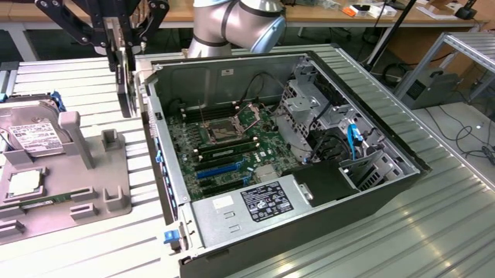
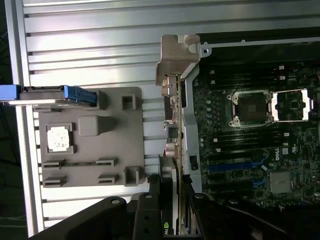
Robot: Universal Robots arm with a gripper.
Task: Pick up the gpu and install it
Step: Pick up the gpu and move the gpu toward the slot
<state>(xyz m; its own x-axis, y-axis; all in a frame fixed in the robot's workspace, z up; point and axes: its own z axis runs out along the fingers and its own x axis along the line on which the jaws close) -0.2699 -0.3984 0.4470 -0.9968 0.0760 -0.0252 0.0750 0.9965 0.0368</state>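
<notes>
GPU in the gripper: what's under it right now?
The gpu hangs edge-down in the gripper over the slatted table, between the grey parts tray and the case wall. The card itself hides the strip directly beneath it.

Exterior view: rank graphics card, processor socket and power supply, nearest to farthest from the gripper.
1. Graphics card: clamped upright in the gripper, at the exterior view's left.
2. Processor socket: middle of the open computer.
3. Power supply: at the computer's end nearest the camera.
</notes>
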